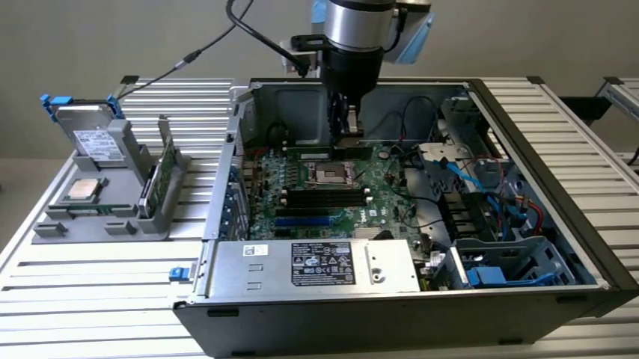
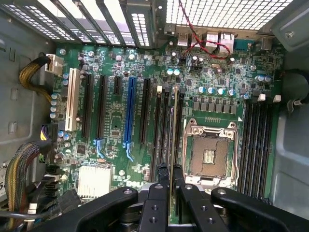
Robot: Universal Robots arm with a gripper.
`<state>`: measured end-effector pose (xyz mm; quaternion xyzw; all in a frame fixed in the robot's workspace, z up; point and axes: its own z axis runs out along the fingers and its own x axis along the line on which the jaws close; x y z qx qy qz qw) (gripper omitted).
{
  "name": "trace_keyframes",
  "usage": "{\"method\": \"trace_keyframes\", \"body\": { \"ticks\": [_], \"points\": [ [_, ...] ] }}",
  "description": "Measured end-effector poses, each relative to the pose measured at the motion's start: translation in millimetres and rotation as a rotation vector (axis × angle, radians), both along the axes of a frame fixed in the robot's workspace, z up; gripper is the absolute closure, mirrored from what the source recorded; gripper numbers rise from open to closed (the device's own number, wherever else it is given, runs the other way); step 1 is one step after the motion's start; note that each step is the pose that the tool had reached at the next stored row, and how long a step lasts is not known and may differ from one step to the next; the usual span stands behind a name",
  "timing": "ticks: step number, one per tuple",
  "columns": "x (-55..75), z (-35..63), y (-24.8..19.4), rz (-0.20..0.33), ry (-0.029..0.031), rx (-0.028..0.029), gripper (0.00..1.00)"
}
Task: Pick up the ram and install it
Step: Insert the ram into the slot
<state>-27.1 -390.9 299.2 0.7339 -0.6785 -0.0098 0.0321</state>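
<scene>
Case: a black open metal computer case [image 1: 399, 325] is lying on a slatted aluminium table [image 1: 90, 284].
Board: a green motherboard [image 1: 384, 198] is sitting inside it.
Stand: a grey plastic holder [image 1: 100, 217] is carrying a square silver processor chip [image 1: 85, 189].

The motherboard [image 2: 113, 116] is green, its slots mostly black, with one blue slot [image 2: 129, 111] and one white slot [image 2: 72, 106]. Black gripper [image 2: 170, 170]; the ram [image 2: 173, 125] edge looks greenish, perhaps. Silver ribbed table [image 1: 90, 299].

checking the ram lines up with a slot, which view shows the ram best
The wrist view: the ram runs edge-on out of the gripper, along the long slots beside the cpu socket. In the exterior view it is hard to tell from the gripper holding it.
</scene>
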Motion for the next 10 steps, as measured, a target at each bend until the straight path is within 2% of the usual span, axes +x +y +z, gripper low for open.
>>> {"method": "trace_keyframes", "body": {
  "ticks": [10],
  "points": [
    [-2.5, -18.1, 0.0, -0.002, -0.0001, -0.0001, 0.86]
  ]
}}
